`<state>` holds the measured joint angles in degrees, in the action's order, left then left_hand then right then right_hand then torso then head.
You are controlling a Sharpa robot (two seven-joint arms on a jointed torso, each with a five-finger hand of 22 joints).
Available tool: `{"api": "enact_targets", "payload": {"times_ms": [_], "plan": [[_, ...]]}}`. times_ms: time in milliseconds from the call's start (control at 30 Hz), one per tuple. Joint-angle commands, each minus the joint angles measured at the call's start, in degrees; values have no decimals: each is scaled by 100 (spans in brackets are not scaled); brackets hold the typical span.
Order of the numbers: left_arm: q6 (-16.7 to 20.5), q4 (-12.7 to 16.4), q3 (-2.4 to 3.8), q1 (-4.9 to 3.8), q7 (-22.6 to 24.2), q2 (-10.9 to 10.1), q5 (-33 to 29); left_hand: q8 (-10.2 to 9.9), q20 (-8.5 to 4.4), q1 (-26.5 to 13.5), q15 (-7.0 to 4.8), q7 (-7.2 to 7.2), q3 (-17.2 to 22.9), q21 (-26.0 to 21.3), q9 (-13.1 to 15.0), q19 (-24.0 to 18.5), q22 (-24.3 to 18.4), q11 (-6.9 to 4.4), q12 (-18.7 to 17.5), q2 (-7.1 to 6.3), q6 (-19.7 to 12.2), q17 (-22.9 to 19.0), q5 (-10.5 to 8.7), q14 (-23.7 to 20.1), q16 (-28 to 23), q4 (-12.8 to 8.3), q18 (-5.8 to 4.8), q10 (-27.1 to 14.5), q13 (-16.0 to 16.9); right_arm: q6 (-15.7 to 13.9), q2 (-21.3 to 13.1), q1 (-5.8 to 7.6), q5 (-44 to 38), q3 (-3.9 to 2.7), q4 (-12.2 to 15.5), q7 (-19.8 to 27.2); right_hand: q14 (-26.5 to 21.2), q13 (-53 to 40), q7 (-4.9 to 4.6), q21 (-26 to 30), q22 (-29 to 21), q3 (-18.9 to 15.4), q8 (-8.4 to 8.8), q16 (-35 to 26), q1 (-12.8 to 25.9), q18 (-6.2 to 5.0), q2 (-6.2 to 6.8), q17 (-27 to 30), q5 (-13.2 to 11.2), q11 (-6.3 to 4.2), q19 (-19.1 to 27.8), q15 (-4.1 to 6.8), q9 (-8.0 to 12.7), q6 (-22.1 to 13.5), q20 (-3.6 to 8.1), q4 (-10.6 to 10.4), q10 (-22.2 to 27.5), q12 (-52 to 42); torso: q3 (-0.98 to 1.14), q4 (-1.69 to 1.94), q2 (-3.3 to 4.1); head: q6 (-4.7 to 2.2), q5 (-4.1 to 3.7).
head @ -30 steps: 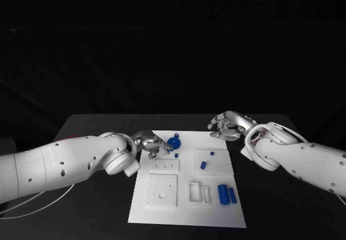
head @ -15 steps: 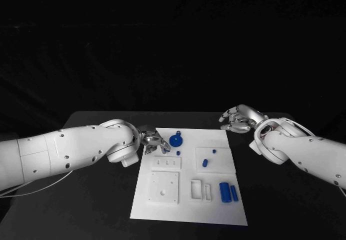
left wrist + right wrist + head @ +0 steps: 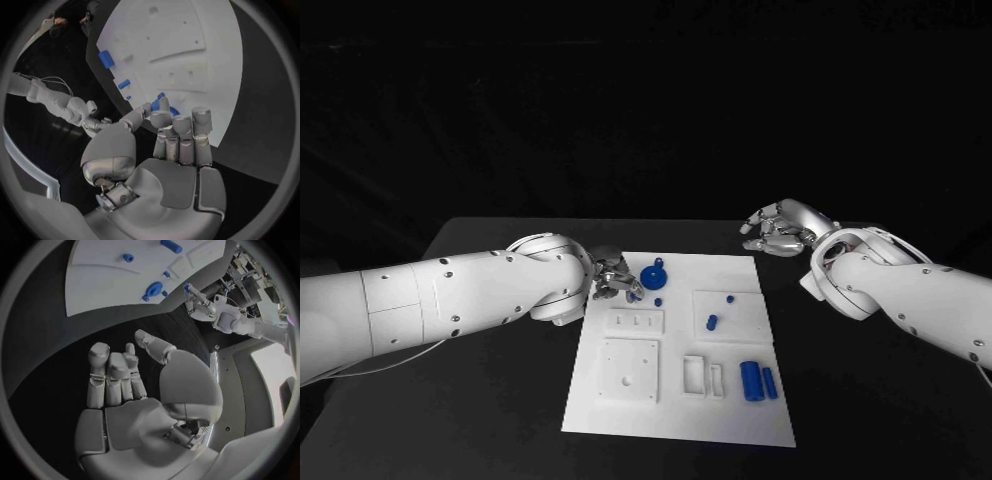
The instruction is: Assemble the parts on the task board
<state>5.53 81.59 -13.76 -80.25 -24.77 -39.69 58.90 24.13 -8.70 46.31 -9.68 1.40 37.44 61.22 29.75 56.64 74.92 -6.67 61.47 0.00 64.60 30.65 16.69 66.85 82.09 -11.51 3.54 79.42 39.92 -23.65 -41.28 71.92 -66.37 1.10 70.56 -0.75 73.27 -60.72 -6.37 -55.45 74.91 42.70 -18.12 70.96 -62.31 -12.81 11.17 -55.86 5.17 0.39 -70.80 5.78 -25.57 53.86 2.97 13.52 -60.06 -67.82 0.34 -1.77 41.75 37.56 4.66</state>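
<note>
While the left hand (image 3: 613,275) curls around a small blue piece at the task board's (image 3: 678,420) far-left edge, the right hand (image 3: 783,228) hovers half-curled, empty, over bare surface (image 3: 877,400).

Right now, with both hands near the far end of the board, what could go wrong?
The left hand sits close beside the round blue part at the task board edge; a small drift could knock it. The right hand hangs over bare table, fingers curled and holding nothing, far from the paired blue pieces.
</note>
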Motion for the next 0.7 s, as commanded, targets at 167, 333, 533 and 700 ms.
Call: {"api": "enact_targets", "payload": {"times_ms": [167,333,533,700], "plan": [[76,-4,0,107,-62,52,335,34,-695,88,-278,-195,150,34,-2,58,75,-31,51,174,496,10,63,332,36,-205,3,27,18,-31,25,9,13,-12,0,74,18,9,-52,-19,90,-26,36,-27,10,-219,40,-10,47,4,-12,5,10,17,28,19,-14,-40,1,-6,0,45,19],[63,-35,0,175,-67,84,364,39,-697,73,-281,-198,151,40,0,66,77,-33,57,183,500,12,69,339,42,-211,4,31,22,-30,34,10,12,-16,1,74,19,11,-52,-19,90,-31,36,-28,16,-219,38,-10,65,4,-13,5,10,18,28,17,-15,-40,1,-8,0,64,27],[79,-95,0,263,-62,119,418,45,-699,58,-285,-201,154,47,3,76,79,-36,66,192,507,14,76,348,51,-221,7,35,27,-29,37,13,12,-23,5,76,20,12,-52,-19,89,-34,36,-28,20,-219,38,-10,78,4,-14,5,10,18,27,16,-15,-41,4,-10,2,89,28],[46,-122,0,312,-60,129,475,44,-699,29,-286,-201,154,52,3,81,80,-36,69,197,500,13,41,347,52,-221,10,32,31,-29,47,14,12,-27,9,76,20,14,-52,-19,89,-36,36,-29,22,-219,37,-10,93,4,-15,5,10,19,27,15,-15,-41,2,-9,1,112,21]]}}
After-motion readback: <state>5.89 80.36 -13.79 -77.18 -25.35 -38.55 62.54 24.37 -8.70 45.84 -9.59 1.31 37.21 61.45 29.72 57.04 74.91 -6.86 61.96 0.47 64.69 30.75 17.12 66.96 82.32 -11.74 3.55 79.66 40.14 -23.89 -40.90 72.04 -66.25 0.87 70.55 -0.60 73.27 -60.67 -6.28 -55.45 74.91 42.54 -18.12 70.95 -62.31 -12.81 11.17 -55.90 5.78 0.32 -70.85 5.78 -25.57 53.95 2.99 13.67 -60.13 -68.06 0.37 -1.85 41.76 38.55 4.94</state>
